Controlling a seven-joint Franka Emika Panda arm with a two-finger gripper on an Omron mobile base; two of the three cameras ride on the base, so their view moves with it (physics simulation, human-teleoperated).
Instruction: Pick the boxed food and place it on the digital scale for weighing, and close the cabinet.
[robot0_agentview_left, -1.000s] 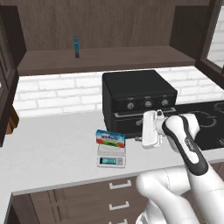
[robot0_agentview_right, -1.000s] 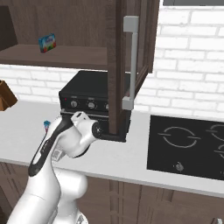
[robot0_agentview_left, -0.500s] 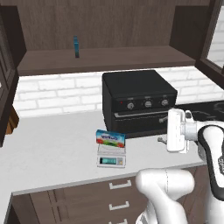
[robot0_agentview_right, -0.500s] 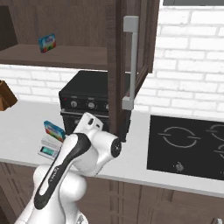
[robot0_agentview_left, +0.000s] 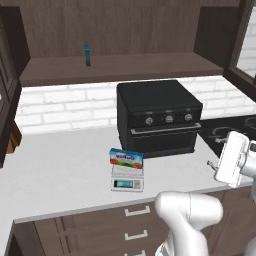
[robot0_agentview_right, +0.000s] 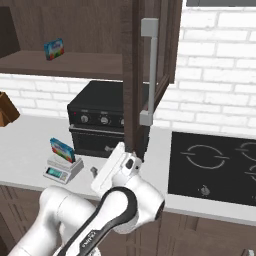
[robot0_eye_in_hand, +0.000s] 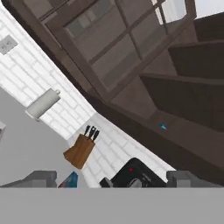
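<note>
1. Since a second ago the arm has swung right, off the digital scale, carrying the gripper to the counter's near right edge.
2. Jaws spread, holding nothing; the boxed food rests on the scale.
3. Closing the cabinet remains: its right door juts forward, handle up and right of the hand.
4. The room there looks open; mind the black oven.

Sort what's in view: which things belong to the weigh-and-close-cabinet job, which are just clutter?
Job:
- boxed food, already sitting on the digital scale
- cabinet, right door still open
- gripper, open and empty, off to the scale's right

Clutter:
- black toaster oven
- knife block
- thin blue item on the shelf
- cooktop
- paper towel roll
</note>
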